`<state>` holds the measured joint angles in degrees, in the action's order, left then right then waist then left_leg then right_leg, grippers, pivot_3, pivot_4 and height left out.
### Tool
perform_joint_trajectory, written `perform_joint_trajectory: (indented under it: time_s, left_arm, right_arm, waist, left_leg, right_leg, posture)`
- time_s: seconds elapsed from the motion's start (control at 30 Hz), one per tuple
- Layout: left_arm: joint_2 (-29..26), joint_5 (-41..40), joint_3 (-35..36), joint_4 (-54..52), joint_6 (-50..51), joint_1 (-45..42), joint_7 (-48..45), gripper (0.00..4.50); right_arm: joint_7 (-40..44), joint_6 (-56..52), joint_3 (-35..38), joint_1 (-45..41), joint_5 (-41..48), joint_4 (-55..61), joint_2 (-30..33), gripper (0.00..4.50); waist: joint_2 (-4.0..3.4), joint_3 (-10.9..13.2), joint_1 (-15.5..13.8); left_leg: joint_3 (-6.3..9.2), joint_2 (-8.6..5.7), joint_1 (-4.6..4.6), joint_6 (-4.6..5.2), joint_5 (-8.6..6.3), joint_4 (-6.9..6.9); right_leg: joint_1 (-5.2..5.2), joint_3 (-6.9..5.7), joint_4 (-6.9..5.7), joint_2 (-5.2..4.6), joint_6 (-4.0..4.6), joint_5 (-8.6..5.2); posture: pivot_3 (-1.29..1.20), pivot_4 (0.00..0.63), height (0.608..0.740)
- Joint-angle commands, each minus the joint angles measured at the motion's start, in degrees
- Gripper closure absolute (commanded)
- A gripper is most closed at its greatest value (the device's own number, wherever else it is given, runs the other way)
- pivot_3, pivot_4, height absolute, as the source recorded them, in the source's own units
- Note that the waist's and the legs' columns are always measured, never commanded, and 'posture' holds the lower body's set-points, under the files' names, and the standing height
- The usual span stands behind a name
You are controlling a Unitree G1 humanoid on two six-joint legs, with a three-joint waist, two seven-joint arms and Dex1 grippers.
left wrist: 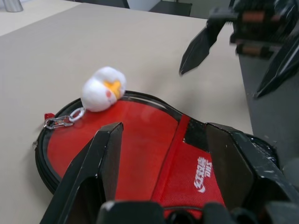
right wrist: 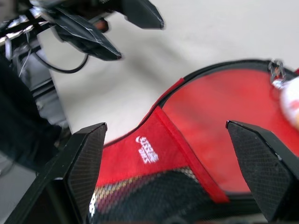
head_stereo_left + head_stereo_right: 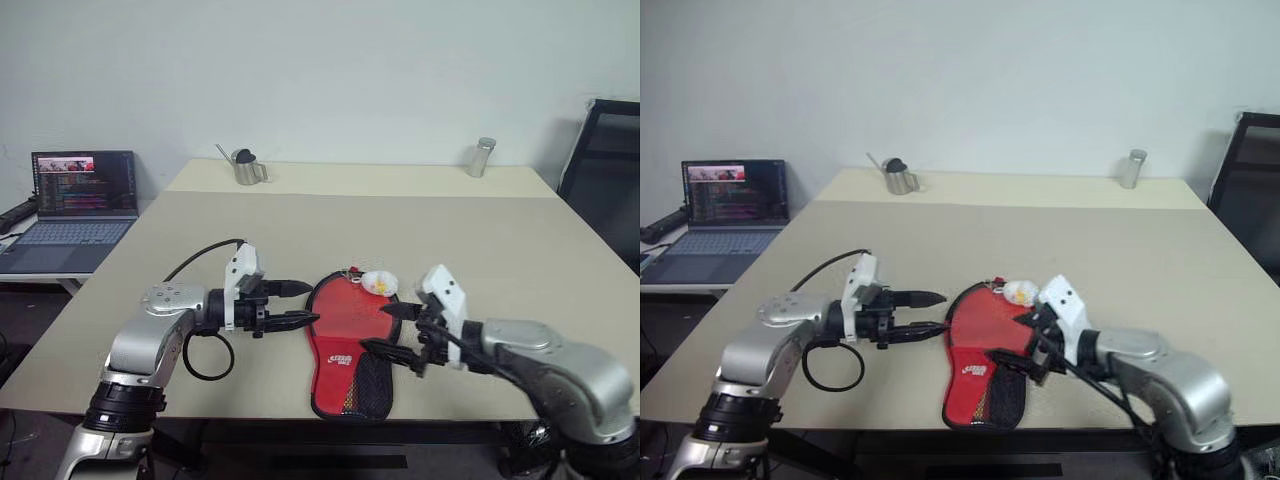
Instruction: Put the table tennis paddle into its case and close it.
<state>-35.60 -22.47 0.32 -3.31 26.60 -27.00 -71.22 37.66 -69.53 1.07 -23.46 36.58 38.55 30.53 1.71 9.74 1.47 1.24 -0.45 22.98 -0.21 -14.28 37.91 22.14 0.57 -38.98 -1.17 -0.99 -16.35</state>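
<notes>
Left eye view: case (image 3: 346,343) lying red side up at desk (image 3: 500,250) near edge, between my claws. Left claw (image 3: 302,303) spread, empty; right claw (image 3: 385,328) gaping wide, empty. Paddle likely inside; checking zipper fully closed.

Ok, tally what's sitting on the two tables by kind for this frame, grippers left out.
Red paddle case: 1
White charm, clipped to the case: 1
Metal watering can: 1
Metal shaker: 1
Laptop, open on the side table: 1
Total: 5
</notes>
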Motion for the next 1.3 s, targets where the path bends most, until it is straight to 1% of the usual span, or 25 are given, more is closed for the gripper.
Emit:
perform_joint_trajectory:
  time_s: [0.03,0.13,0.23,0.33,0.37,0.47,0.53,0.57,0.77,0.9,1.0,1.07,1.13,1.3]
  left_arm:
    - [2.9,3.1,-3.3,1.1,-4.6,-1.0,3.9,1.49]
    - [5.7,6.1,-5.9,5.6,-8.9,-1.8,5.8,1.49]
    - [8.3,9.8,-9.6,12.3,-15.0,-3.8,6.1,1.49]
    - [9.9,11.1,-10.5,17.5,-17.5,-6.5,5.9,1.49]
    - [10.1,10.7,-10.3,18.5,-16.7,-7.1,5.4,1.49]
    - [10.0,11.0,-11.1,20.0,-18.1,-7.9,4.2,0.89]
    - [10.1,11.7,-11.8,20.6,-19.8,-8.0,3.8,0.21]
    - [10.4,11.7,-11.8,21.1,-19.8,-8.1,3.8,0.04]
    - [12.7,14.7,-13.0,27.6,-24.3,-9.8,4.8,0.04]
    - [13.2,16.5,-13.9,32.0,-27.7,-9.2,4.0,0.04]
    - [13.7,16.2,-13.5,33.1,-28.2,-9.3,3.9,0.04]
    - [13.9,15.7,-13.3,33.0,-28.7,-8.8,3.4,0.04]
    - [14.0,15.1,-13.3,32.3,-28.4,-8.4,2.8,0.04]
    - [13.7,15.3,-13.3,31.5,-28.6,-7.9,2.9,0.04]
  right_arm:
    - [4.1,0.8,4.5,-2.6,3.9,0.1,5.3,0.0]
    - [5.2,3.1,5.6,-3.6,3.9,-2.6,8.9,0.0]
    - [4.6,6.3,5.7,-4.6,2.1,-5.6,10.1,0.0]
    - [3.5,8.8,4.9,-5.5,0.8,-7.9,10.1,0.0]
    - [3.2,9.3,4.8,-5.7,0.6,-8.3,10.2,0.0]
    - [3.1,10.0,4.5,-5.6,0.5,-8.7,10.5,0.0]
    - [3.4,10.1,4.0,-4.9,0.7,-8.2,10.8,0.0]
    - [3.5,10.1,3.8,-4.8,0.8,-8.1,10.8,0.0]
    - [3.4,11.1,1.3,-6.0,0.3,-9.7,10.1,0.0]
    - [0.7,11.9,-3.1,-9.7,-2.0,-13.7,5.8,0.0]
    - [-0.8,14.2,-6.0,-11.6,-5.2,-17.0,3.4,0.0]
    - [-2.8,18.4,-9.5,-14.1,-9.6,-22.0,-0.2,0.0]
    - [-3.0,22.1,-12.3,-15.3,-13.2,-26.3,-2.3,0.0]
    - [-0.9,26.9,-15.6,-16.5,-17.8,-33.0,-3.7,0.0]
  waist:
    - [0.01,0.0,-0.1]
    - [0.05,0.0,-0.2]
    - [0.04,0.0,-0.1]
    - [0.05,0.1,-0.1]
    - [0.05,0.1,-0.1]
    - [0.05,0.1,-0.1]
    - [0.05,0.1,-0.1]
    - [0.05,0.1,-0.1]
    - [0.05,0.1,-0.2]
    - [0.04,0.1,0.2]
    - [0.04,0.1,0.0]
    - [0.03,0.1,0.2]
    - [0.02,0.1,0.2]
    - [0.02,0.1,-0.1]
  left_leg:
    - [-0.01,0.0,0.01,0.0,0.0,0.0]
    - [-0.03,-0.01,0.02,0.01,0.0,-0.01]
    - [-0.06,-0.01,0.02,0.01,0.0,-0.02]
    - [-0.09,-0.01,0.04,0.01,0.0,-0.02]
    - [-0.1,-0.01,0.06,0.01,-0.01,-0.02]
    - [-0.1,-0.02,0.06,0.02,-0.01,-0.04]
    - [-0.11,-0.01,0.07,0.04,-0.02,-0.05]
    - [-0.11,-0.01,0.07,0.04,-0.03,-0.05]
    - [-0.11,-0.02,0.08,0.05,-0.03,-0.03]
    - [-0.14,0.0,0.05,0.05,-0.03,-0.05]
    - [-0.11,0.01,0.04,0.05,-0.03,-0.05]
    - [-0.13,-0.01,0.05,0.05,-0.03,-0.04]
    - [-0.21,-0.01,0.02,0.05,-0.03,-0.03]
    - [-0.18,-0.02,0.07,0.05,-0.03,-0.05]
  right_leg:
    - [-0.01,0.0,0.02,0.0,0.0,0.0]
    - [-0.01,0.02,0.03,0.0,0.0,0.0]
    - [0.0,0.04,0.02,0.0,0.0,0.0]
    - [0.04,0.06,0.01,0.01,0.0,0.0]
    - [0.06,0.06,0.01,0.01,0.0,0.0]
    - [0.07,0.06,0.01,0.01,0.0,0.0]
    - [0.07,0.08,0.03,0.01,-0.01,0.0]
    - [0.07,0.08,0.03,0.01,-0.01,0.0]
    - [0.06,0.08,0.04,0.0,0.0,0.0]
    - [0.08,0.11,0.02,0.01,0.0,0.0]
    - [0.07,0.07,0.0,0.01,0.0,0.0]
    - [0.07,0.1,0.02,0.0,0.0,0.0]
    - [0.07,0.17,-0.01,0.0,0.0,0.01]
    - [0.11,0.13,0.02,0.0,0.0,0.0]
  posture:
    - [0.0,0.15,0.74]
    - [0.0,0.15,0.74]
    - [0.0,0.15,0.74]
    - [0.0,0.15,0.74]
    - [0.0,0.15,0.74]
    - [0.0,0.15,0.74]
    - [0.0,0.15,0.74]
    - [0.0,0.15,0.74]
    - [0.0,0.15,0.74]
    - [0.0,0.15,0.74]
    - [0.0,0.15,0.74]
    - [0.0,0.15,0.74]
    - [0.0,0.15,0.74]
    - [0.0,0.15,0.74]
